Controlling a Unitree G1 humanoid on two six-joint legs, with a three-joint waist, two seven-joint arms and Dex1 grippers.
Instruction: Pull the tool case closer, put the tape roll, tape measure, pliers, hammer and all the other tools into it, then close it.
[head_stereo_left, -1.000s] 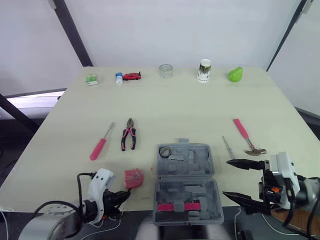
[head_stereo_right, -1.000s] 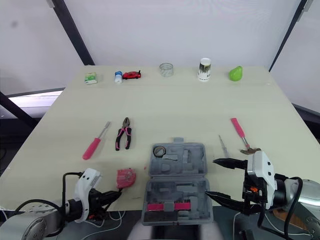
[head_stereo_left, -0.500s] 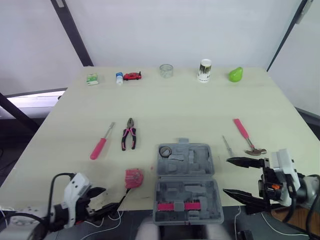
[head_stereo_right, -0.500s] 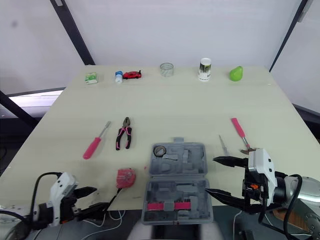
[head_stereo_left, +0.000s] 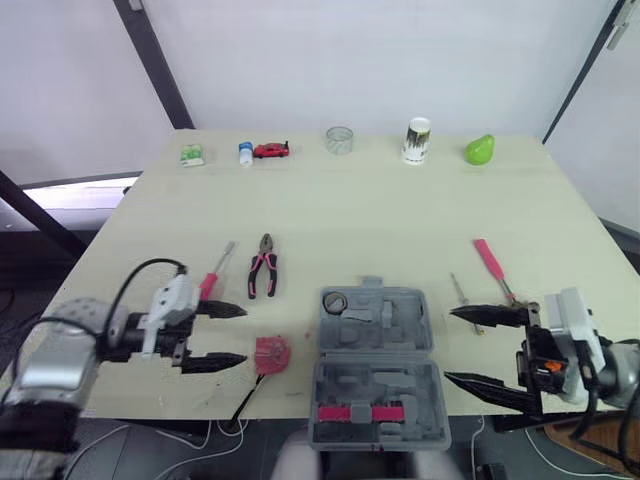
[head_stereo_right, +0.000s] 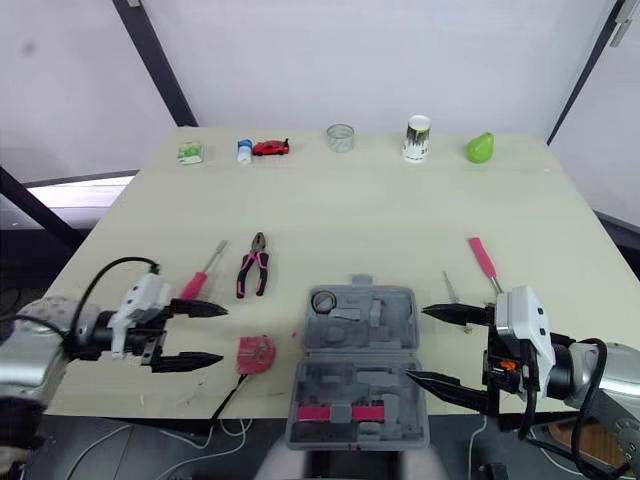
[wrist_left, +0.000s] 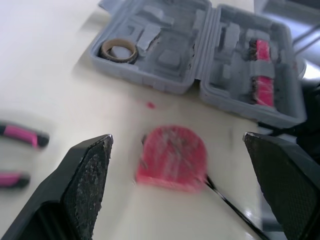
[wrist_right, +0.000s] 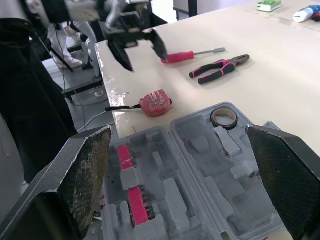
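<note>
My left gripper (head_stereo_left: 240, 335) has its fingers wide apart, low over the table (head_stereo_left: 350, 210). The tips point at the tape measure (head_stereo_left: 269, 355), which lies just past them near the near edge, not yet between them. My right gripper (head_stereo_left: 452, 345) is spread just as wide beside the right side of the open tool case (head_stereo_left: 375, 365). The case sits at the middle of the near edge, with the tape roll (head_stereo_left: 333, 302) in its far-left pocket.

The tape measure is rounded and close to that edge, and its black cord (head_stereo_left: 243, 395) trails over it. If I close off-centre, I judge it may squirt sideways or slide off the edge. The cord could also catch on the way to the case. My farther finger passes near the pink screwdriver (head_stereo_left: 208, 285) and could nudge it toward the pliers (head_stereo_left: 263, 275).

Half a second ago my left arm hung below the near edge. Now it is up over the table. My right gripper has hardly moved, and the tools lie where they were.
</note>
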